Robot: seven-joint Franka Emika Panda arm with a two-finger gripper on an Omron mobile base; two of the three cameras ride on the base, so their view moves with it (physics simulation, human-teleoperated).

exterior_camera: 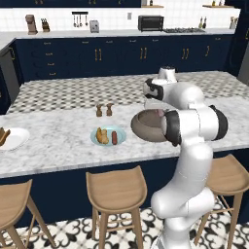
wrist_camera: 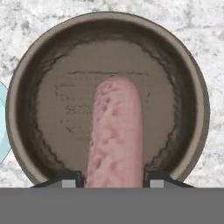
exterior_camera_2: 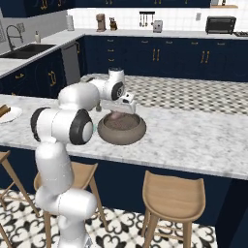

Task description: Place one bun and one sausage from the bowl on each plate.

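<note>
Pinching a pink sausage (wrist_camera: pixel 114 131) — pincer (wrist_camera: pixel 113 178) tips on both sides, above grey-brown bowl (wrist_camera: pixel 192 87).

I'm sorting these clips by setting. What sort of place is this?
A home kitchen, apparently: a marble island counter with wooden bar stools, navy cabinets, and a toaster oven on the back counter.

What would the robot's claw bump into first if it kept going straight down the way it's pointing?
Probably the sausage. It lies right between the claw's fingertips in the hand view, inside the bowl. Whether the claw touches it already is hard to tell. Below it is just the bowl's floor.
</note>
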